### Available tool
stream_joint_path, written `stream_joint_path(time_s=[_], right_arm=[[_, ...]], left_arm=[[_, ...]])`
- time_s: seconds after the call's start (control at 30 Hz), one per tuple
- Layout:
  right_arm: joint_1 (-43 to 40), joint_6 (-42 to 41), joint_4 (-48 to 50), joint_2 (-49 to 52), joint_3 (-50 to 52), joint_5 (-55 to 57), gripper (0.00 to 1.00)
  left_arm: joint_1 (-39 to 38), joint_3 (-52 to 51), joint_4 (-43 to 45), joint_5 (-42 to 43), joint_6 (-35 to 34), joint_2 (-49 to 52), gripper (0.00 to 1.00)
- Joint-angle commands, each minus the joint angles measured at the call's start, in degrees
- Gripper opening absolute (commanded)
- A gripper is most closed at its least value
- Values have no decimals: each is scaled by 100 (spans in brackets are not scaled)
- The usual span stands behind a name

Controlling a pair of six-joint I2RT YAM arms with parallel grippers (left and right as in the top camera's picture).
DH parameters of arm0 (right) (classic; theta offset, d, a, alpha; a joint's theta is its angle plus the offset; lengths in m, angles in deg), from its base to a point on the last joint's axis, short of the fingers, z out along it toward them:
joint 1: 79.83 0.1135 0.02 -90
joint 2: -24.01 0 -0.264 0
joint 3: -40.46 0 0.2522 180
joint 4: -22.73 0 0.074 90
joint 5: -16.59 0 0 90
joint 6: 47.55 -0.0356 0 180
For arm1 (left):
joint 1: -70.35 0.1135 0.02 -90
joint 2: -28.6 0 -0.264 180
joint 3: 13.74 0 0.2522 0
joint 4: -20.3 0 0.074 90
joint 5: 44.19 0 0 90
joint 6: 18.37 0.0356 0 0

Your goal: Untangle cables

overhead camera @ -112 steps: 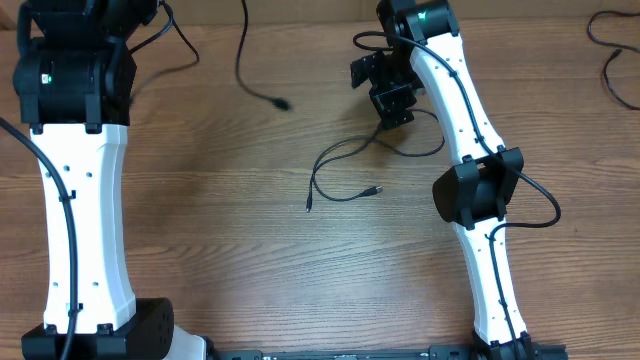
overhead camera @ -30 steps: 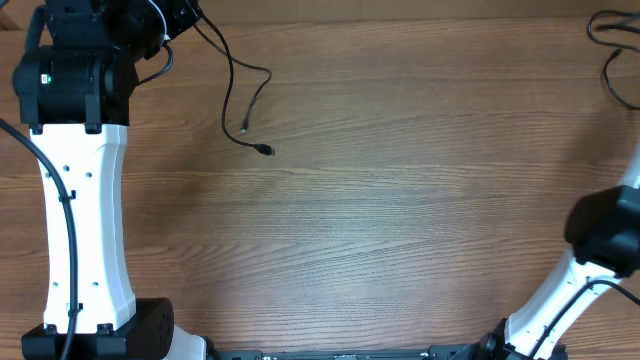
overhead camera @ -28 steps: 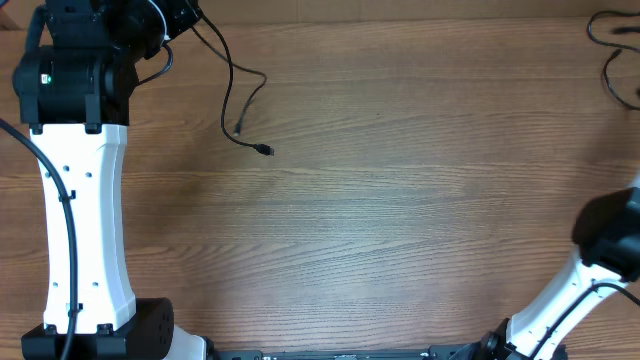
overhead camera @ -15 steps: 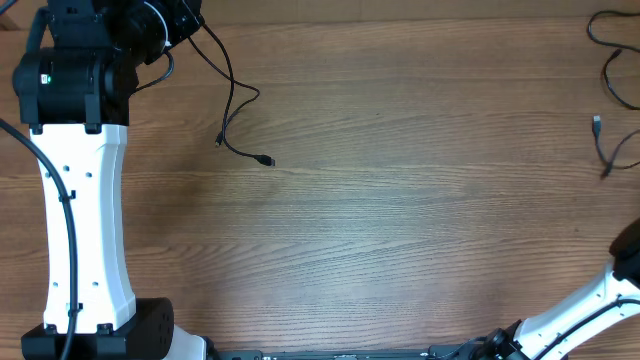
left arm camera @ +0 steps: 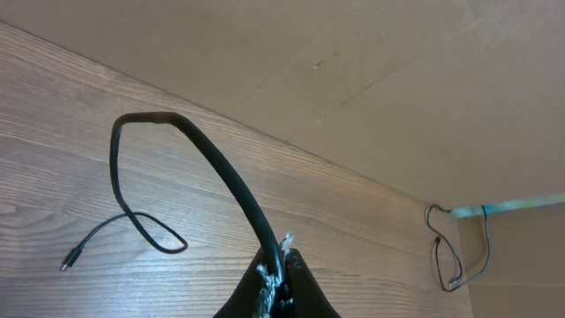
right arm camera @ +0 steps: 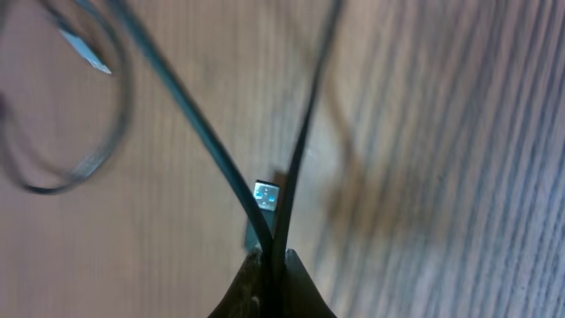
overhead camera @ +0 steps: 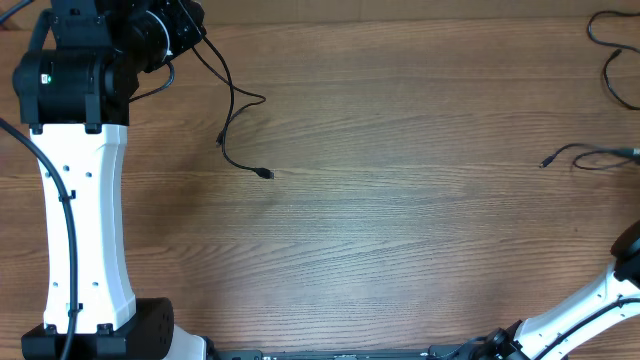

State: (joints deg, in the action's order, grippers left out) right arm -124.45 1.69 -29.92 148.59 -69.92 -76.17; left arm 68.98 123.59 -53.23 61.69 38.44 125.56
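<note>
**Left wrist view:** pinching the left cable (left arm camera: 231, 181) in the left gripper (left arm camera: 281, 265), fingers pressed together on the cord, whitish fray showing at the pinch. Letting the cord rise from the fingertips, arch over to the left, drop to the table (left arm camera: 335, 221) and curl into a small loop, ending in a plug (left arm camera: 69, 262) lying on the wood. Showing, farther off, the far cable (left arm camera: 446, 261) bunched by the right end of the table's back edge, against a tan wall (left arm camera: 353, 62) with a blue-green strip.

**Right wrist view:** clamping two strands of the right cable (right arm camera: 190, 115) in the right gripper (right arm camera: 269, 261), fingers shut on both. Showing a silver tip (right arm camera: 267, 196) just past the fingertips, between the strands spreading into a V. Blurring beyond that into a loop at the upper left, over the wood.

**Overhead view:** showing the right arm (overhead camera: 570, 320) nearest, at the lower right, running off the frame with its gripper out of sight. Showing the left arm (overhead camera: 85, 200) stretching up the left side toward the far corner. Trailing the left cable from that corner down to the table, plug resting well apart from the arm. Stretching the right cable in from the right edge, free end pointing left. Leaving the far cable (overhead camera: 608, 55) coiled in the top right corner.
</note>
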Motion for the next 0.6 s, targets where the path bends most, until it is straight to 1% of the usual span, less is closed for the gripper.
stream_joint_path(time_s=[0.0,0.03,0.07,0.1,0.13,0.2,0.3,0.47,0.57], right_arm=[[-13,-133,247,-15,323,151,5],[-13,-120,258,-15,345,229,11],[-13,-120,249,-15,345,299,33],[-13,-122,264,-15,345,328,84],[-13,-122,295,-15,345,308,100],[-13,-94,286,-15,345,304,100],[-13,404,160,-55,197,66,100],[31,527,-782,-546,-667,146,100],[201,898,-1182,-1062,-1241,111,100]], left_arm=[[17,66,-2,66,155,-173,4],[17,66,-2,66,155,-173,4],[17,66,-2,66,155,-173,4],[17,66,-2,66,155,-173,4],[17,66,-2,66,155,-173,4],[17,66,-7,66,219,-173,4],[17,66,-7,68,302,-173,4],[15,66,-2,68,361,-173,4],[-20,66,0,66,566,-151,4]])
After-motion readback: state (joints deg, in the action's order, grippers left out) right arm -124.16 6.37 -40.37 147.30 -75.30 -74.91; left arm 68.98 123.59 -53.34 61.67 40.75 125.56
